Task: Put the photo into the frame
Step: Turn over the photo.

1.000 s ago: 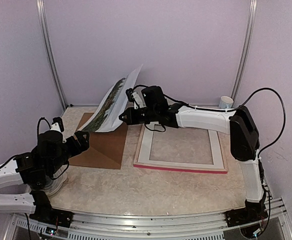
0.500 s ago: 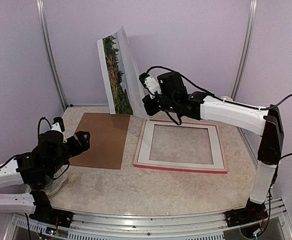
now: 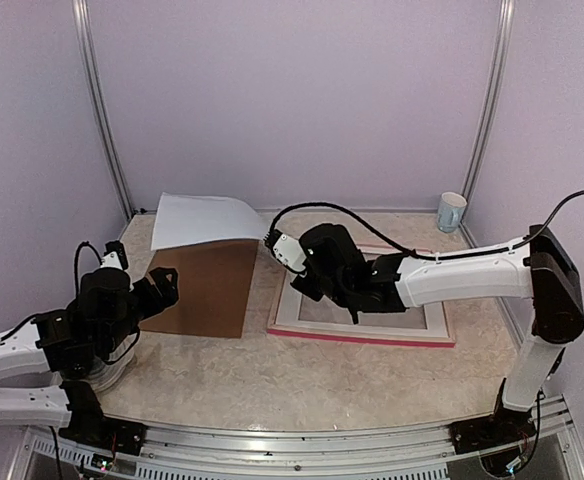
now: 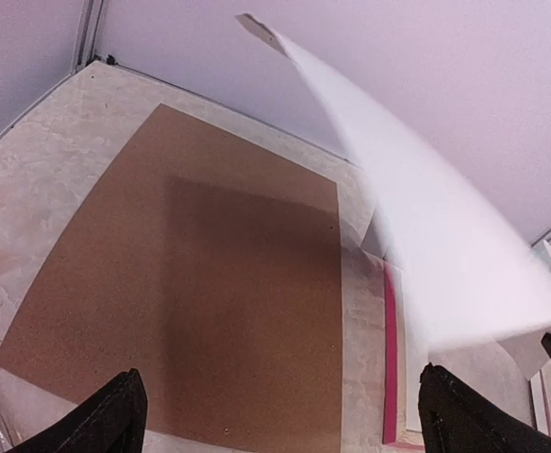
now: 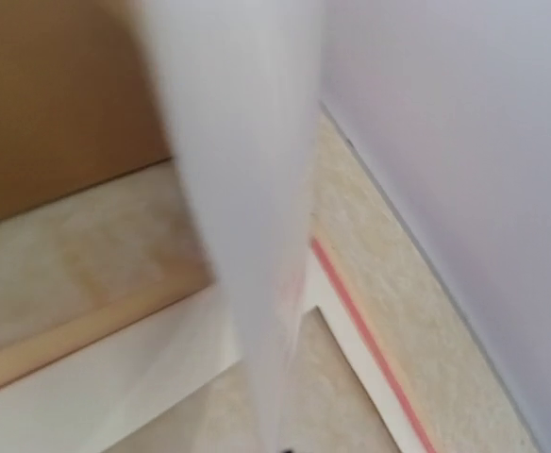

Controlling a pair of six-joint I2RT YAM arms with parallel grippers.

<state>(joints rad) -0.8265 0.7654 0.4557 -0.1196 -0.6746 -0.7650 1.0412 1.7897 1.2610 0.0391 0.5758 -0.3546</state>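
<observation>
The photo [image 3: 207,218] hangs in the air over the left half of the table, its white back up and the printed side hidden. My right gripper [image 3: 272,243] is shut on its right corner, with the arm stretched across the frame [image 3: 437,322]. The frame lies flat, pale side up, pink along its edge [image 4: 390,359]. In the right wrist view the photo [image 5: 247,189] is a blurred white band running up from the jaws over the frame's corner [image 5: 351,302]. My left gripper [image 3: 162,285] stands open and raised at the near left, its fingers [image 4: 115,415] empty.
A brown backing board [image 3: 207,290] lies flat left of the frame, under the photo and ahead of my left gripper. A pale cup [image 3: 452,211] stands at the back right by the wall. Walls close the table at the back and both sides.
My right arm swung the photo up on edge, then tipped it over and down to the left, white back up. The arm moved level over the frame. The left arm stayed put.
</observation>
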